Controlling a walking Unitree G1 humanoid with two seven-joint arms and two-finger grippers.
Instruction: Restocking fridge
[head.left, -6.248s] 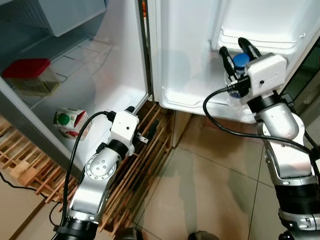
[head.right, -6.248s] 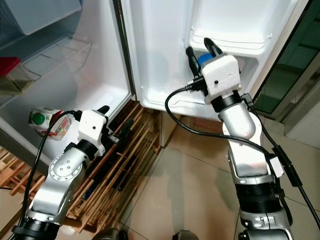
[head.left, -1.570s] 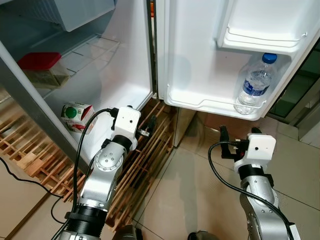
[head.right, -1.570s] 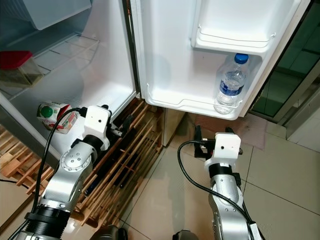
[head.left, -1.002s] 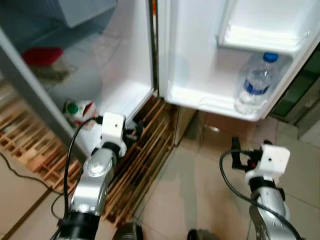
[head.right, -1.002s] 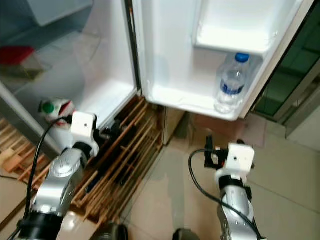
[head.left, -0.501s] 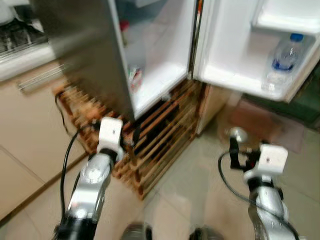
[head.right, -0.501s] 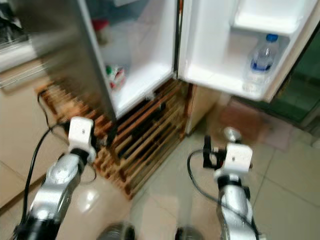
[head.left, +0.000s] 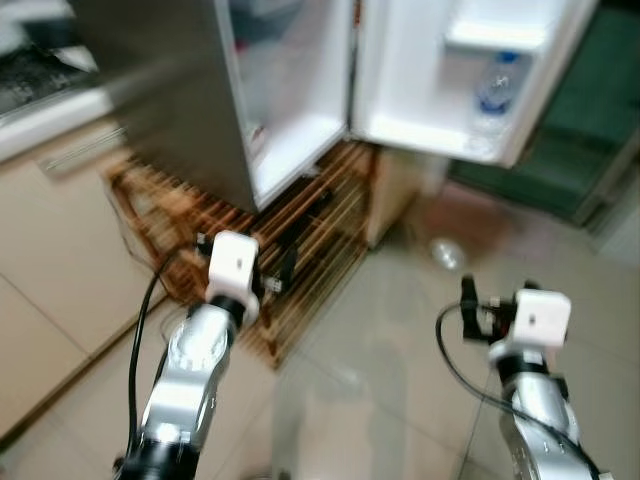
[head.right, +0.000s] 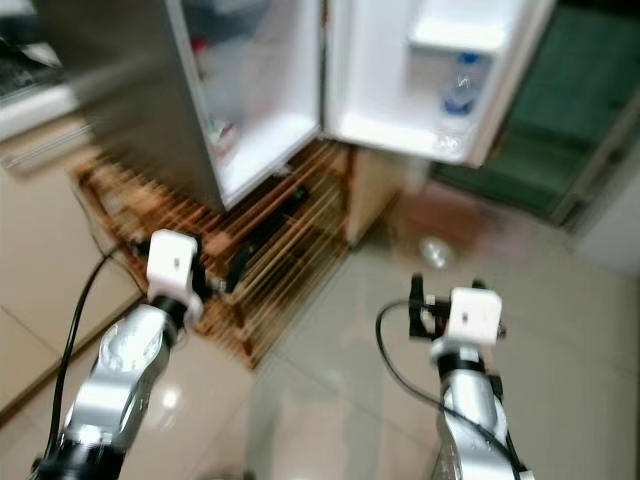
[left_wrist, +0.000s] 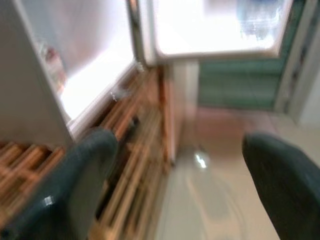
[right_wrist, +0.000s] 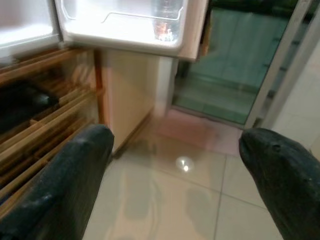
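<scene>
A water bottle (head.left: 493, 92) stands in the open fridge door (head.left: 420, 70); both the left gripper (left_wrist: 175, 170) and the right gripper (right_wrist: 172, 165) hang empty, fingers wide, so more restocking likely remains

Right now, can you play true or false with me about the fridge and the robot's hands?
1. The water bottle stands in the fridge door shelf. True.
2. The right gripper is holding the bottle. False: it is open and empty, low over the floor.
3. The fridge door is shut. False: it stands open.
4. The left gripper is open. True.
5. A wooden rack sits under the fridge. True.
</scene>
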